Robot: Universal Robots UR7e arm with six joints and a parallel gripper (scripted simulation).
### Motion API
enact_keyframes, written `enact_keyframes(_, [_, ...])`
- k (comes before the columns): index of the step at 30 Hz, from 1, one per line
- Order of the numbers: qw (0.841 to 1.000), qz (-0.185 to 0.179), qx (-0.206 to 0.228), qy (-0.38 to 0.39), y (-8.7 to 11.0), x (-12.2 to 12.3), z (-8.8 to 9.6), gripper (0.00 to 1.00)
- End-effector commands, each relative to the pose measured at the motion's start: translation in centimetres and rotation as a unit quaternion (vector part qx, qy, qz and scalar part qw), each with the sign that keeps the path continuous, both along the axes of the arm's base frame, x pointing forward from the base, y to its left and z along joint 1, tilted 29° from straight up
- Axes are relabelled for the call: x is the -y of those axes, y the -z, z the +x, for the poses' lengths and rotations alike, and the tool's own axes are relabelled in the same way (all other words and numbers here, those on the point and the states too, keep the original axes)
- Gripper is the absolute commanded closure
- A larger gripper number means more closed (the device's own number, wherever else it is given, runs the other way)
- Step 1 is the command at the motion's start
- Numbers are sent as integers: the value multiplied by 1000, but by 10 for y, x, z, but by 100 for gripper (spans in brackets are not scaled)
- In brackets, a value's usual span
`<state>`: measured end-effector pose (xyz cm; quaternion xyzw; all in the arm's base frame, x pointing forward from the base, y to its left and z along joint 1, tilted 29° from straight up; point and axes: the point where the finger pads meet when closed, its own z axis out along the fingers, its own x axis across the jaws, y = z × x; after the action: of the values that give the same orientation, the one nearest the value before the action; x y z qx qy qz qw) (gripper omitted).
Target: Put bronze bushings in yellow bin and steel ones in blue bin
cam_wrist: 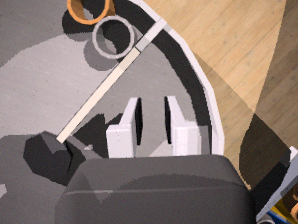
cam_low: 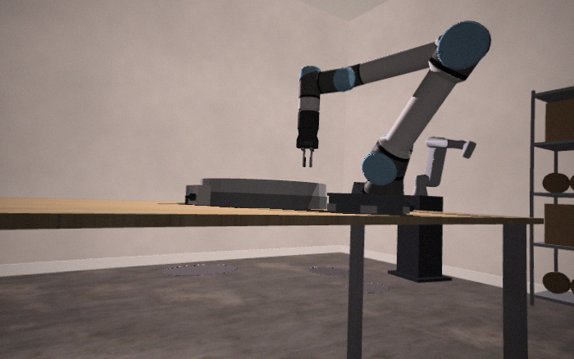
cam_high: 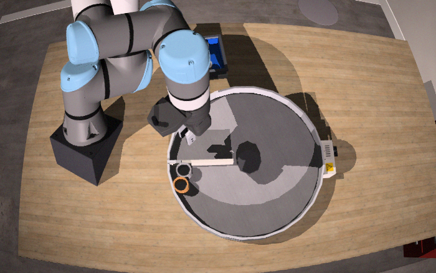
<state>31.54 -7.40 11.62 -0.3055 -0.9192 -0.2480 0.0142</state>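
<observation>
Pale walls meet in a corner behind a wood-grained worktop, with mottled grey flooring below it and, off to one side, a metal shelf unit holding brown boxes and rounded brown things. Behind the big arm I can see a smaller pale robot on a dark pedestal.

On the worktop sits the round turntable, grey inside a light rim, with a boxy unit on its outer side that carries a yellow warning label. A cream bar runs from the rim in toward the dark hub. Close by the bar, near the rim, stands the steel bushing, its open end up, and right next to it the bronze bushing, upright too.

Over on the other side of the bar, the end effector hangs above the turntable, pointing down, its fingers partly open with nothing between them. The blue bin shows partly from behind the wrist joint; at the wrist view's corner, a sliver of the yellow bin shows beside it, with bronze and steel rings cut off by the edge.
</observation>
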Motion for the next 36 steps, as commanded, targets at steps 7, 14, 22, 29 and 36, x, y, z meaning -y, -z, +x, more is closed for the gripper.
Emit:
enact_keyframes(7, [998, -7, 29, -54, 34, 60, 7, 55])
enact_keyframes(14, [998, -7, 30, -55, 35, 62, 7, 55])
enact_keyframes(22, [998, -6, 28, -54, 34, 59, 6, 55])
enact_keyframes(29, [998, -8, 29, -55, 35, 63, 7, 55])
enact_keyframes(36, [998, -8, 29, -55, 35, 63, 7, 55])
